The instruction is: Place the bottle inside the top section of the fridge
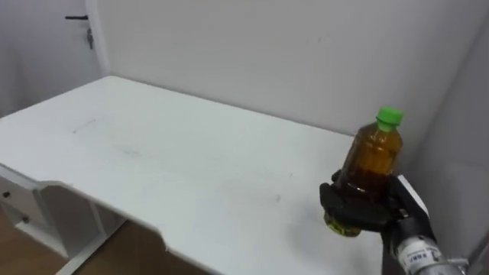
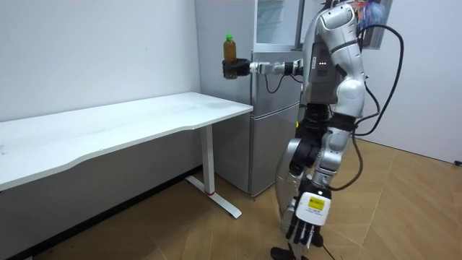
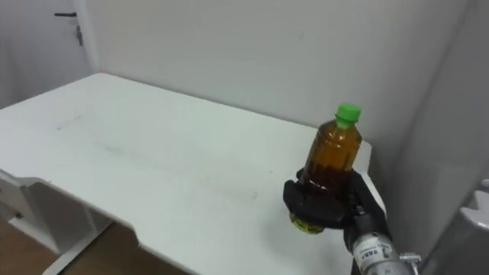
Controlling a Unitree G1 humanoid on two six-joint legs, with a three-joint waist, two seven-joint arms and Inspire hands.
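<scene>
Our right hand (image 1: pixel 359 208) is clamped round the lower body of the clear plastic bottle of amber drink (image 1: pixel 374 156), which stands upright above the fingers, green screw cap (image 1: pixel 390 116) topmost, held clear of the white rectangular table (image 1: pixel 153 168) below and left of the hand. We judge it nearly full, so fairly heavy, smooth and slightly squashy. The low grip suits it, but the weight sits above the fingers, and tilting could let it slip. The tall grey fridge (image 2: pixel 274 108) stands to the hand's right, and our left hand (image 2: pixel 303 225) hangs loose-fingered by the leg.
</scene>
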